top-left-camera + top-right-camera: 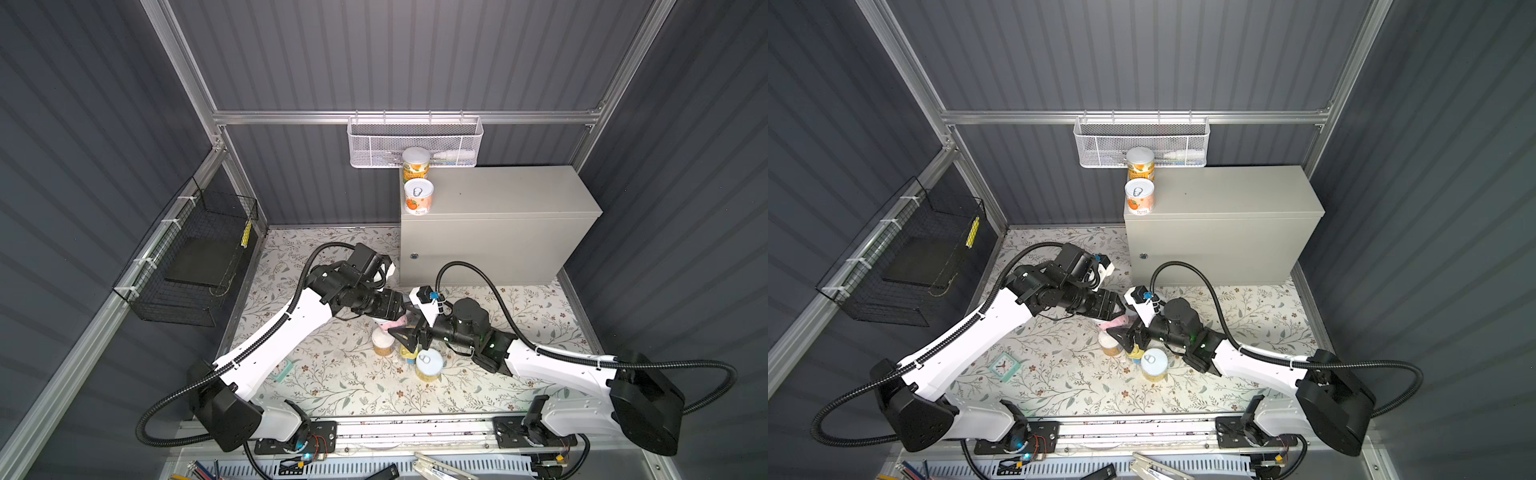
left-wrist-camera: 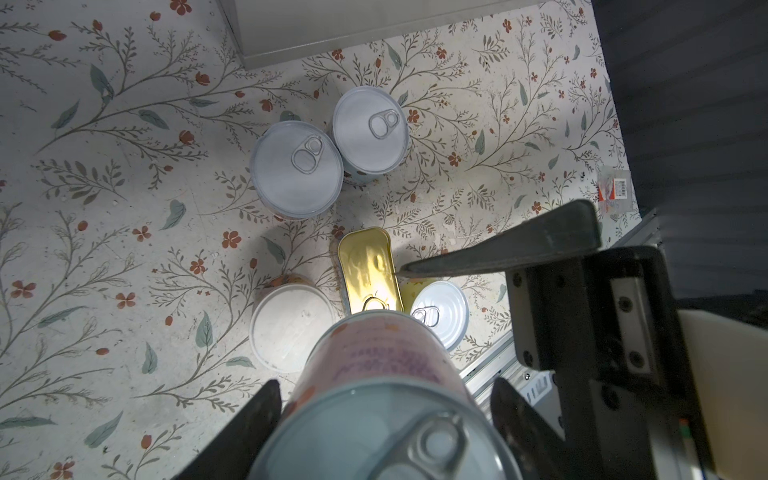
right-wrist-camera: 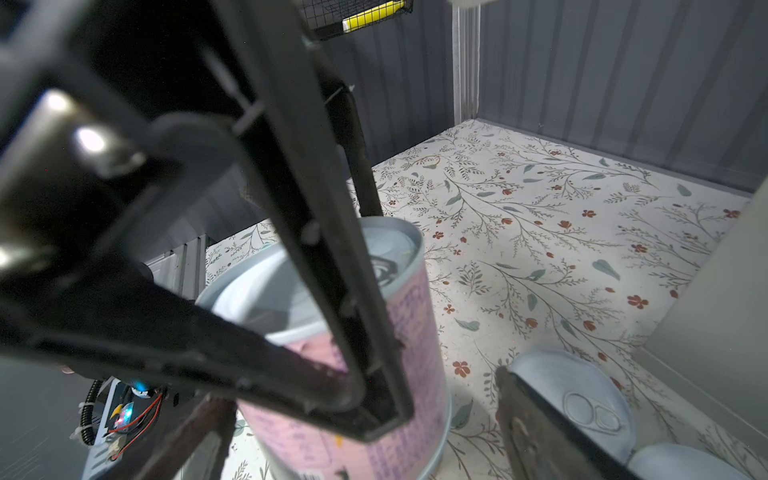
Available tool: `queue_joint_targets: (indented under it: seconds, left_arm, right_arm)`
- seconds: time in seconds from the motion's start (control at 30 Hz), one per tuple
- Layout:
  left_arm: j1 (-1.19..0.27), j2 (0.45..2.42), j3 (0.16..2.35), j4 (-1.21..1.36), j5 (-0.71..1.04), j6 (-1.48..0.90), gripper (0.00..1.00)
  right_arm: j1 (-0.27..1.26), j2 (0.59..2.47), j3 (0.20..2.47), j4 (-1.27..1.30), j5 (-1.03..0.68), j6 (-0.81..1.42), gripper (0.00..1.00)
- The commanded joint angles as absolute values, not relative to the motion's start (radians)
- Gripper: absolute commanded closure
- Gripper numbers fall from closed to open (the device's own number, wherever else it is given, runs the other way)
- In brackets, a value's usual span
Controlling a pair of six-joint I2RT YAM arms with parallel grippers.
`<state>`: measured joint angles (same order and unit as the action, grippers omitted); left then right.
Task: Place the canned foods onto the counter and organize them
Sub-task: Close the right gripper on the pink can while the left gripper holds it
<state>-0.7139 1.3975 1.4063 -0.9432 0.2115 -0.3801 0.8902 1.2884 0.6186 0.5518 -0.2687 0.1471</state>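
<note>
While clenching pink-labelled tin (image 2: 374, 365) between left fingers (image 2: 245, 432) | with right fingers (image 2: 519, 245) released beside it | raise upright, clear of gold-topped tin (image 2: 363, 266) beneath fingers.

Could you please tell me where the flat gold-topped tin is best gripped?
Come from above and pinch the gold-topped tin across its narrow width, at the end away from its pull tab: it lies flat, and the white-lidded can and a small silver-lidded can crowd the tab end.
</note>
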Motion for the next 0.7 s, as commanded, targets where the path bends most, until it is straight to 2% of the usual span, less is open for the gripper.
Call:
queue_joint_targets:
  seconds: [0.0, 0.1, 0.4, 0.5, 0.67]
  left_arm:
    - [-0.715, 1.389, 1.424, -0.921, 0.266, -0.379, 0.47]
    - [-0.715, 1.390, 1.425, -0.907, 0.263, -0.384, 0.46]
    - [-0.715, 1.396, 1.376, -0.851, 0.315, -0.418, 0.46]
    - [-0.715, 1.401, 1.370, -0.834, 0.336, -0.428, 0.46]
    - [-0.715, 1.397, 1.382, -0.828, 0.340, -0.428, 0.46]
  right_arm:
    - [0.897, 1.302, 0.648, 0.609, -0.233, 0.133, 0.05]
    - [0.898, 1.310, 0.655, 0.609, -0.241, 0.120, 0.09]
    - [0.901, 1.333, 0.666, 0.649, -0.244, 0.129, 0.10]
    - [0.901, 1.343, 0.666, 0.666, -0.244, 0.141, 0.17]
    - [0.903, 1.357, 0.675, 0.661, -0.250, 0.136, 0.17]
